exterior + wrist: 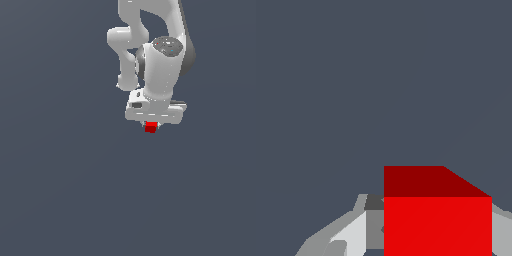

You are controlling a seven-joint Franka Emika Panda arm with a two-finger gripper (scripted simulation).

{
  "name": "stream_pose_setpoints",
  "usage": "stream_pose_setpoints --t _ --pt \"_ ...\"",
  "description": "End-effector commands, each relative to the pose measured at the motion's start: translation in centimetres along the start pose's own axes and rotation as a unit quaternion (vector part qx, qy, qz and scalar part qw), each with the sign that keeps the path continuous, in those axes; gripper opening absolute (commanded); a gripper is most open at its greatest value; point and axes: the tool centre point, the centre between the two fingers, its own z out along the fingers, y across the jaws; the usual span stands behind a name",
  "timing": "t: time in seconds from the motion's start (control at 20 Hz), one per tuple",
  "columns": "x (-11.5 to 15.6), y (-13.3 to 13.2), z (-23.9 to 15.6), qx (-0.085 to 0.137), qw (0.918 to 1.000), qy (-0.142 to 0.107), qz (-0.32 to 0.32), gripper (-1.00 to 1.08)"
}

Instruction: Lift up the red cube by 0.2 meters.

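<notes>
Fingers (353, 232) flank the red cube (151, 128) on both sides, so we judge our gripper (151, 125) closed on it, the cube poking out just under the white hand.

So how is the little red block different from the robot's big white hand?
The red cube is bright red; the gripper is white and grey. The red cube is tiny, much narrower than the gripper's wide body above it. The red cube is a plain box with flat faces, while the gripper has fingers on each side of it. They sit right together, the cube between the fingers.
</notes>
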Motion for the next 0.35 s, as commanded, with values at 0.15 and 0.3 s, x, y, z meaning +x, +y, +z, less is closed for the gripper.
stream_pose_setpoints --t 0.15,0.3 --pt "0.1 0.0 -2.0 0.000 1.0000 -0.001 0.000 -1.00" --pt "0.1 0.0 -2.2 0.000 1.0000 -0.001 0.000 -1.00"
